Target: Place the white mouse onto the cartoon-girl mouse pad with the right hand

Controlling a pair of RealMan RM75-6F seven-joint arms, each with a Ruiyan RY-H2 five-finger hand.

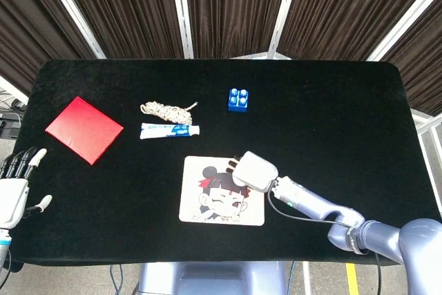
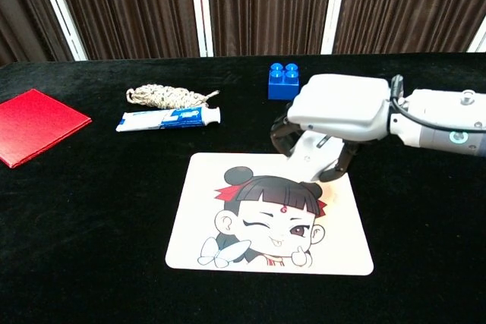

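the white mouse (image 2: pixel 310 166) is clasped from above by the right hand (image 2: pixel 334 115), over the far edge of the cartoon-girl mouse pad (image 2: pixel 228 248). it is judged light, rigid and smooth, best held by its flanks. the left hand (image 1: pixel 15 188) is held spread, empty. one mouse and one pad are counted.

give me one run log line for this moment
phase: placing | right hand: holds white mouse over top right of cartoon-girl mouse pad, release not seen | left hand: idle at table edge, holds nothing
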